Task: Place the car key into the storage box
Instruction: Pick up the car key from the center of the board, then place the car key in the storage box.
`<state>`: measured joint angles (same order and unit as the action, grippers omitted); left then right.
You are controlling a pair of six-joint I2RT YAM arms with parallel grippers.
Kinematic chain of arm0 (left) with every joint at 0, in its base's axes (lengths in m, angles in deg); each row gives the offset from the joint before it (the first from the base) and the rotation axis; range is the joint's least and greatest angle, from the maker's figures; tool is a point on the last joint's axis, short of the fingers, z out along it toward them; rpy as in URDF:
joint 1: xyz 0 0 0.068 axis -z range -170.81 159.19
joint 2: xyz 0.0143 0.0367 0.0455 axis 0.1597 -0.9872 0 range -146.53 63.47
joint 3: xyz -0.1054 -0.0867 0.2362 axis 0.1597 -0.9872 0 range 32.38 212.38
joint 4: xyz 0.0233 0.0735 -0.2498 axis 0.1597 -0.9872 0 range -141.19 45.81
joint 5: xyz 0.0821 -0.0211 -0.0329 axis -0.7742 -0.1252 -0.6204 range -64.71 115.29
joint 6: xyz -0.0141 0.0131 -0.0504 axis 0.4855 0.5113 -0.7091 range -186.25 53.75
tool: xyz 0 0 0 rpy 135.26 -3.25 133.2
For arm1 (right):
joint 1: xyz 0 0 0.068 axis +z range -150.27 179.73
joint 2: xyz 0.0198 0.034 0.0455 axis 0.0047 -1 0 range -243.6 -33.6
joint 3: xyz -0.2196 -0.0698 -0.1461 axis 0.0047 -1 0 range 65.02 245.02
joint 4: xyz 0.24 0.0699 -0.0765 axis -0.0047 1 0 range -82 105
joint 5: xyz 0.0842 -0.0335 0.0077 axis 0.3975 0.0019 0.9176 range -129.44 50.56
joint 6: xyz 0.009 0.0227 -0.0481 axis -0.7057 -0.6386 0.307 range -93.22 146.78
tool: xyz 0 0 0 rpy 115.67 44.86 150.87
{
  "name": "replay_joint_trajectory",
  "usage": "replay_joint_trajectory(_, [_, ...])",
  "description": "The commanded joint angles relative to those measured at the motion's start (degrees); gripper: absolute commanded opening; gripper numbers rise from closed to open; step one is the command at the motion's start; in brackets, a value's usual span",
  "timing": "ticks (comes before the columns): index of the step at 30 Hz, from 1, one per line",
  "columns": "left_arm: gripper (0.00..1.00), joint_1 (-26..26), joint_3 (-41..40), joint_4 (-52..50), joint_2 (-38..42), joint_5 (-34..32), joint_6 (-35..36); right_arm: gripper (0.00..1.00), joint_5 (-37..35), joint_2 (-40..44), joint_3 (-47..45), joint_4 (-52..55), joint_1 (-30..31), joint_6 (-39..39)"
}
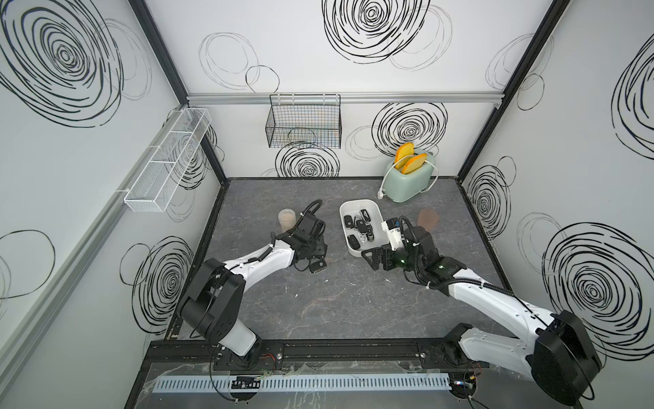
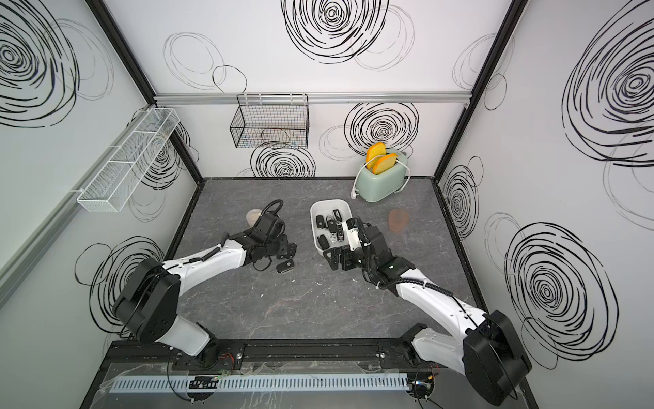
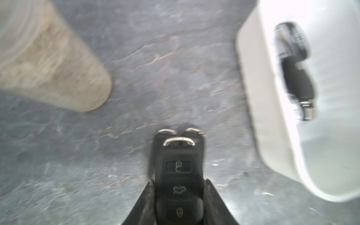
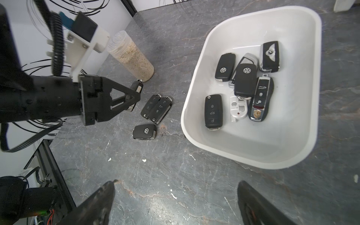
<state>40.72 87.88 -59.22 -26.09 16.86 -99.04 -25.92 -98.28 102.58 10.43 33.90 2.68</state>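
My left end effector (image 3: 178,186) clamps the car key (image 3: 178,155) by its flanks. I judge it light, rigid, slick, so a mid-body hold suits. Meanwhile my right end effector (image 4: 177,182) gapes empty by the storage box (image 4: 243,142).

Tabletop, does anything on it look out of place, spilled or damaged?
Small white flecks are scattered on the dark tabletop near the storage box, like chips or crumbs. Three car keys lie loose outside it. The toaster has its cord draped around it, plug on the table.
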Motion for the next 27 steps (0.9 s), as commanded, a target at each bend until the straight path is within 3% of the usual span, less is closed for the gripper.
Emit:
replay_joint_trajectory(1, [0.3, 2.26, 3.18, 1.13, 0.58, 2.0, -2.25, 0.99, -1.71, 1.57, -0.98, 0.59, -1.23, -1.13])
replay_joint_trajectory(14, [0.31, 13.35, 22.25, -0.87, -12.67, 4.05, -0.52, 0.99, -0.17, 2.93, -3.36, 3.22, -3.94, -1.89])
replay_joint_trajectory(27, [0.31, 14.79, 35.69, -5.01, -28.23, 3.34, 4.1, 0.99, 0.32, 6.3, -5.19, 3.22, -4.28, -2.62])
